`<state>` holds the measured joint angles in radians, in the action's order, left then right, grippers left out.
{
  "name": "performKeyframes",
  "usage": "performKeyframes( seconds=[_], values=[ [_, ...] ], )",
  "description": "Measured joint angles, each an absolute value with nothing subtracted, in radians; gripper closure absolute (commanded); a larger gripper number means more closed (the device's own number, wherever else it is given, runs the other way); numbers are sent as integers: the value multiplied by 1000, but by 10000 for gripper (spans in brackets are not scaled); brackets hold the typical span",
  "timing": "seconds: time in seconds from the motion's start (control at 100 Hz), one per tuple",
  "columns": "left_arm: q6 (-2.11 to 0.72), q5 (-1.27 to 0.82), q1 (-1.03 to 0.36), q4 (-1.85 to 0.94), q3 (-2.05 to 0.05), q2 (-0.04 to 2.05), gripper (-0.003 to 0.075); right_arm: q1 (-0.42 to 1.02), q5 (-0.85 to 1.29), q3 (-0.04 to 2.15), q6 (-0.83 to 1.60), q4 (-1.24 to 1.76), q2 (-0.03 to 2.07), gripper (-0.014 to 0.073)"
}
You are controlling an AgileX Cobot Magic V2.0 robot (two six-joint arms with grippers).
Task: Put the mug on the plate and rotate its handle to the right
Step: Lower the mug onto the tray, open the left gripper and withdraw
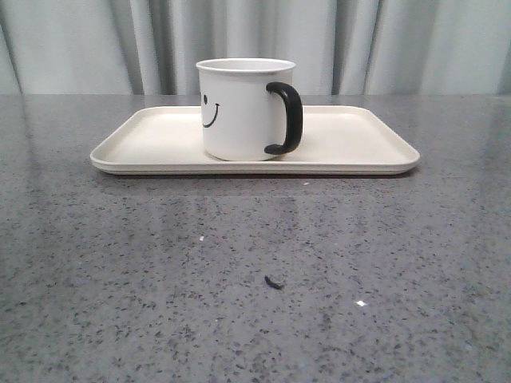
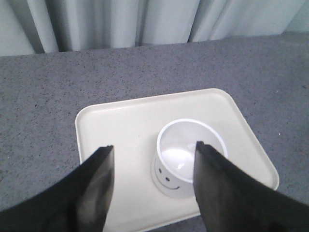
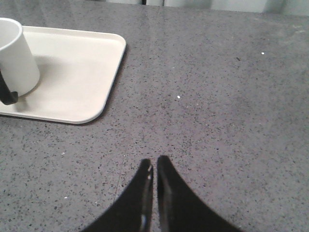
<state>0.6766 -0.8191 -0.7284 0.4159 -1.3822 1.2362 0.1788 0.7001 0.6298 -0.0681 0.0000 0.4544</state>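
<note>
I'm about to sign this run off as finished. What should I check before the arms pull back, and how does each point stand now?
1. White smiley-face mug standing upright on the cream rectangular plate: ok.
2. Black loop handle pointing right in the front view: ok.
3. Left hand open, above the mug, not gripping it: ok.
4. Right hand shut, holding nothing, off the plate: ok.
5. Mug away from the plate's rim: ok.

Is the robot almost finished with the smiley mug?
Nearly, it seems. The mug already stands upright on the plate, and its handle points to the right in the front view. Nothing is in hand: the left gripper hangs open above the mug, and the right gripper is shut over bare table. Only pulling the arms away looks left.
</note>
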Motion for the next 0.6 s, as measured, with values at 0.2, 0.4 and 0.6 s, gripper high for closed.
performKeyframes(
  seconds=[0.2,0.4,0.6],
  values=[
    [677,-777,-754,432,-1184,1088,352,222,736,741,-68,7,587,365],
    [677,-708,-754,442,-1028,953,352,261,785,852,-68,50,750,215],
    [677,-705,-754,443,-944,870,352,316,856,1017,-68,59,938,190]
  ],
)
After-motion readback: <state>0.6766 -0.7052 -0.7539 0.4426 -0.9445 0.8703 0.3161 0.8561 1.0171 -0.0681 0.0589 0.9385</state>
